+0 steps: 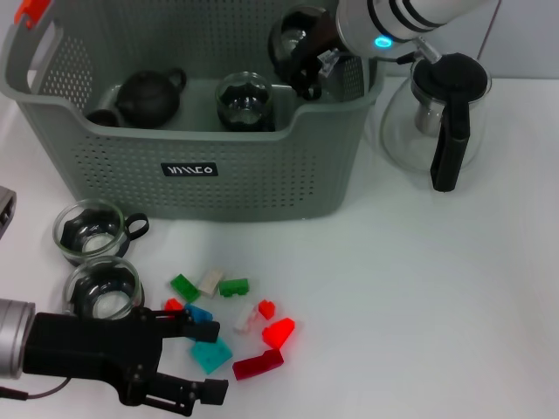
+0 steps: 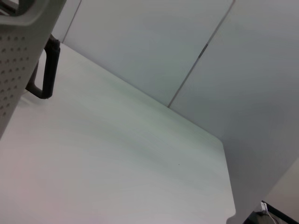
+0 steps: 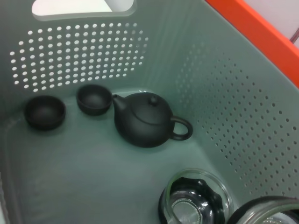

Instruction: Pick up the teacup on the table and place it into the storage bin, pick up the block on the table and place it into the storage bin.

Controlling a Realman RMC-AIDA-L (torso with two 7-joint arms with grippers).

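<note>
The grey-green storage bin point(image 1: 262, 175) stands at the back of the table. My right gripper point(image 1: 306, 65) hangs over the bin's right end, shut on a glass teacup point(image 1: 295, 39); the rim of that teacup point(image 3: 266, 207) edges into the right wrist view. Another glass teacup point(image 1: 244, 100) point(image 3: 196, 200) sits on the bin floor. Two more glass teacups point(image 1: 87, 231) point(image 1: 105, 288) stand on the table at the front left. My left gripper point(image 1: 205, 360) is low at the front left, open, with a cyan block point(image 1: 211, 353) on the table below its fingers. Several other blocks lie beside it, among them a red block point(image 1: 278, 332).
A black teapot point(image 1: 148, 96) point(image 3: 145, 121) and small black cups point(image 3: 44, 112) point(image 3: 93, 98) sit inside the bin. A glass teapot with a black handle point(image 1: 445, 122) point(image 2: 46, 70) stands right of the bin. White tabletop point(image 2: 121, 163) stretches to the right.
</note>
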